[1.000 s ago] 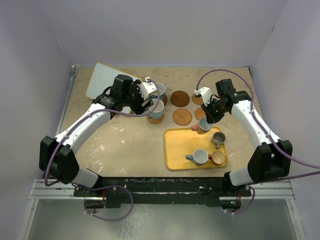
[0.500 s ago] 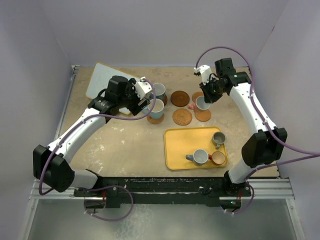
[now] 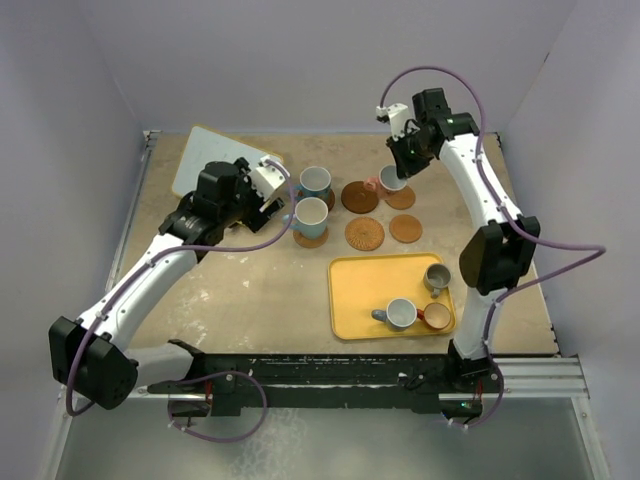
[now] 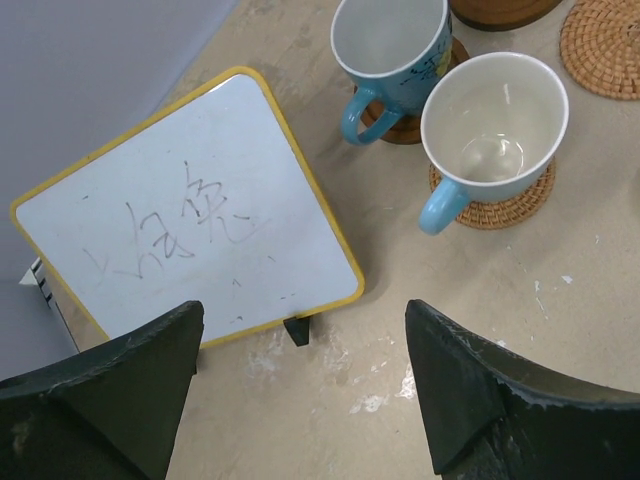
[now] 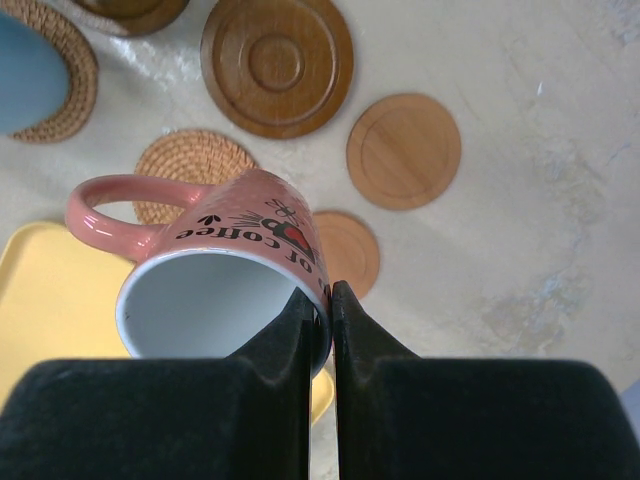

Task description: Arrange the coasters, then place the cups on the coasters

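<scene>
At the right claw: shut on the rim of the pink mug, one finger inside the white bowl, the other outside on the printed wall. Held up off the table, handle out to the left in the wrist view, mouth tipped toward the camera. Below and beyond it, four bare coasters: a dark wooden coaster, a pale wooden coaster, a second pale wooden coaster partly hidden behind the mug, and a woven coaster under the handle. Seen from above, mug and claw over the far part of the table, just beside the dark wooden coaster.

At the left claw: spread wide, gripping nothing, hanging over bare tabletop by a corner of the whiteboard. Ahead of its fingers, two blue mugs, each seated on a coaster: the nearer blue mug on a second woven coaster, the farther blue mug on a dark coaster, both handles toward the whiteboard.

Nearer the arms, right of centre, the yellow tray with three mugs inside: a grey mug toward its far right, a blue-grey mug and an orange-brown mug side by side along its near edge.
</scene>
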{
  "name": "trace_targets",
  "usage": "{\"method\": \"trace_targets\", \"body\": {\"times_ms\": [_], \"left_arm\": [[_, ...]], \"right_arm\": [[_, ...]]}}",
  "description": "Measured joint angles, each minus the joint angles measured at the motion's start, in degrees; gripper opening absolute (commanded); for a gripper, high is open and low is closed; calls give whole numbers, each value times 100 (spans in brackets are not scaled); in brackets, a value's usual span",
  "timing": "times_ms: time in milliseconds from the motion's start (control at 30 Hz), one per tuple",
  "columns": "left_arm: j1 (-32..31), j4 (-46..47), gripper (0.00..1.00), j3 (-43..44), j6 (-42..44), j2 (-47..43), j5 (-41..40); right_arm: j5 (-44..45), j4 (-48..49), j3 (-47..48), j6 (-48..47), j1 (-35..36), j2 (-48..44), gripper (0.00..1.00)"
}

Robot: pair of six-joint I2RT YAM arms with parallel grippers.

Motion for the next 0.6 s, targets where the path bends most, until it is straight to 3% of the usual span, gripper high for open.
{"method": "trace_targets", "body": {"times_ms": [333,600], "left_arm": [[269,164,82,-487,-170,-234,-37],[345,310,82,-595,-341,-256,140]], "right_arm": [[249,-197,1471,254,181,1163,0],[461,-254,1915,348,245,1674,0]]}}
